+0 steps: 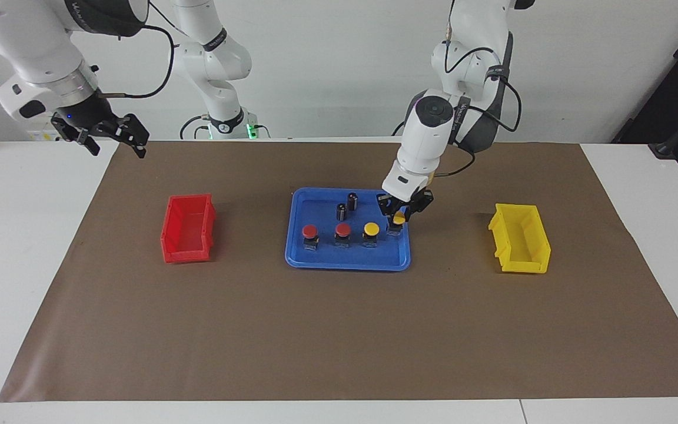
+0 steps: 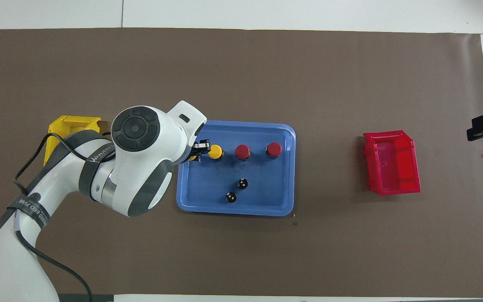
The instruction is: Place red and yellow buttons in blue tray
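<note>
The blue tray holds two red buttons and one yellow button in a row, with two dark cylinders nearer the robots. The left gripper is clamped on a second yellow button over the tray's end toward the yellow bin. The right gripper waits with fingers spread, raised by the middle of the brown mat's side edge, well apart from the red bin.
</note>
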`<state>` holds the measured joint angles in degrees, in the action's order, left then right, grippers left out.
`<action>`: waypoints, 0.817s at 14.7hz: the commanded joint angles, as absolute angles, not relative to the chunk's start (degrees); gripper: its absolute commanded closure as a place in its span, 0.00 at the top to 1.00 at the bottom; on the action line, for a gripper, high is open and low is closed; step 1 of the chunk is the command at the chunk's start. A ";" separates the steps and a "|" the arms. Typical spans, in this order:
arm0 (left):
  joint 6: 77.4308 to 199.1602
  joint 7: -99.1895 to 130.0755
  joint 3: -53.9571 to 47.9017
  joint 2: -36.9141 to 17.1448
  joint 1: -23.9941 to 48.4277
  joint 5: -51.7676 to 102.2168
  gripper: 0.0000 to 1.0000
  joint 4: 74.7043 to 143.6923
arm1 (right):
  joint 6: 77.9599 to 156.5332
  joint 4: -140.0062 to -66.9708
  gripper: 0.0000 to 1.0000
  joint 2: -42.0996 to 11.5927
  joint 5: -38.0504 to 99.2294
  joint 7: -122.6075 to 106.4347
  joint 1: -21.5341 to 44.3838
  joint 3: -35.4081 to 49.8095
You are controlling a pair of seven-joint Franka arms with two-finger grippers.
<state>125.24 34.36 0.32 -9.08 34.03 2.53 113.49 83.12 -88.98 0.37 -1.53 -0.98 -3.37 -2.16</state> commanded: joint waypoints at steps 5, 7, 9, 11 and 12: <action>129.64 34.80 1.49 -10.37 34.72 3.43 0.02 115.31 | 82.88 -90.53 1.00 1.67 -1.67 -2.11 -2.55 -1.41; 129.64 34.72 1.49 -10.72 34.72 3.43 0.08 115.31 | 82.88 -90.53 1.00 1.67 -1.67 -2.20 -2.55 -1.32; 129.46 34.72 1.49 -10.72 34.72 3.43 0.51 115.22 | 82.88 -90.44 1.00 1.67 -1.67 -2.20 -2.64 -1.41; 128.50 34.72 1.67 -10.72 34.63 3.25 0.76 114.70 | 82.88 -90.53 1.00 1.67 -1.67 -2.20 -2.64 -1.41; 127.80 34.72 1.67 -10.72 34.63 3.08 0.82 114.09 | 82.88 -90.53 1.00 1.67 -1.67 -2.11 -2.55 -1.32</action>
<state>128.45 34.38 0.87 -11.14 34.03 2.53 114.48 83.11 -89.06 0.39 -1.52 -0.99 -2.38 -1.46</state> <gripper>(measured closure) 0.308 0.000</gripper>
